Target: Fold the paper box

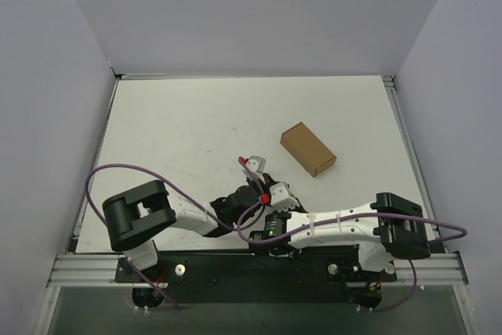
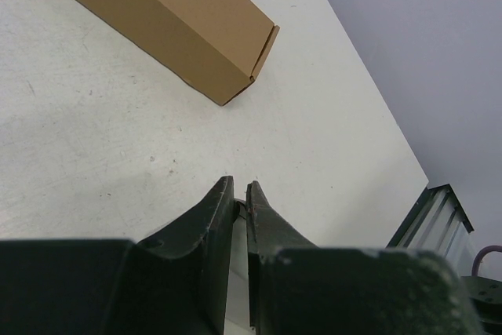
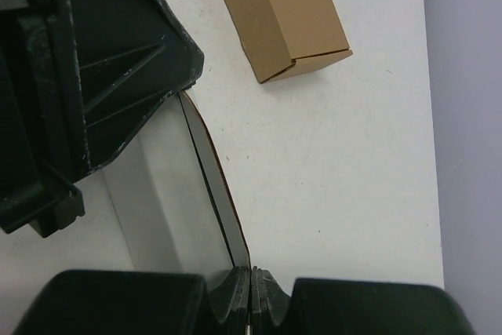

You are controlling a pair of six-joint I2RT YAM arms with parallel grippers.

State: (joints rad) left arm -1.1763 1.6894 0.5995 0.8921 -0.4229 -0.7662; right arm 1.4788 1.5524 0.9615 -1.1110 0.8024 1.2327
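Both arms meet at the near middle of the table (image 1: 180,123). The right gripper (image 3: 251,272) is clenched on one edge of the paper box (image 3: 216,186), which stands on edge between them. The left gripper (image 2: 241,194) pinches its other end. The brown box (image 1: 307,149) lies apart, far right.

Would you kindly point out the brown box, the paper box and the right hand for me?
brown box (image 1: 307,149), top view, middle of its top face.
paper box (image 3: 214,180), right wrist view, its thin edge.
right hand (image 3: 251,275), right wrist view, between its fingertips.
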